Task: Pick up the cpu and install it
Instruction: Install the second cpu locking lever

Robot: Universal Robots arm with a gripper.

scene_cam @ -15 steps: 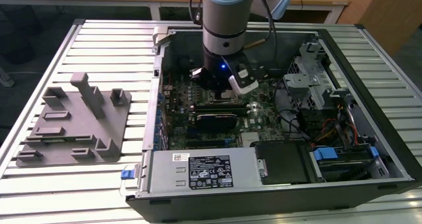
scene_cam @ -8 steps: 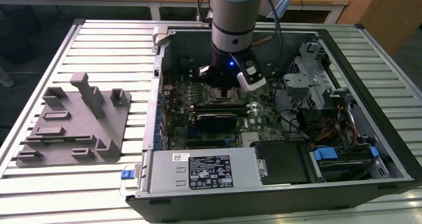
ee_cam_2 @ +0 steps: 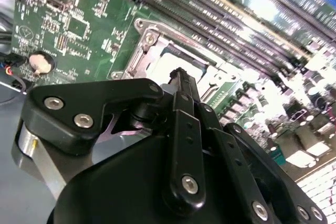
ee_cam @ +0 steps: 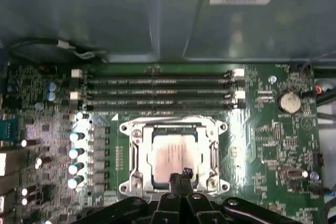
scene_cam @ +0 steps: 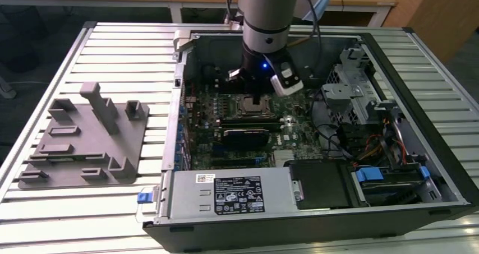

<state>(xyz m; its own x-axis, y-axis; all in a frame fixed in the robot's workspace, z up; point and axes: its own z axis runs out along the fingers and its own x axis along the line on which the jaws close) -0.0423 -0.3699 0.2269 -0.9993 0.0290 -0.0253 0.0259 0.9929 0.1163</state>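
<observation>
The cpu [ee_cam: 173, 153], a flat square chip with a pale silvery lid, lies flat inside the square metal-framed socket [ee_cam: 131, 153] on the green motherboard. In the second wrist view the cpu [ee_cam_2: 167, 62] shows pale inside the socket frame [ee_cam_2: 143, 40]. My gripper [ee_cam: 180, 176] hangs straight over the socket's edge, its two black fingers pressed together at the rim of the lid. In the exterior view the gripper [scene_cam: 256, 98] reaches down into the open computer case onto the socket [scene_cam: 250, 105]. The fingertips [ee_cam_2: 181, 75] cover part of the chip.
Memory slots [ee_cam: 157, 90] run beside the socket, and a row of capacitors [ee_cam: 76, 150] stands on another side. A black block [scene_cam: 243, 135], the power supply [scene_cam: 224, 195] and a drive cage [scene_cam: 359, 91] crowd the case. A grey fixture plate [scene_cam: 82, 142] lies on the slatted table at the exterior view's left.
</observation>
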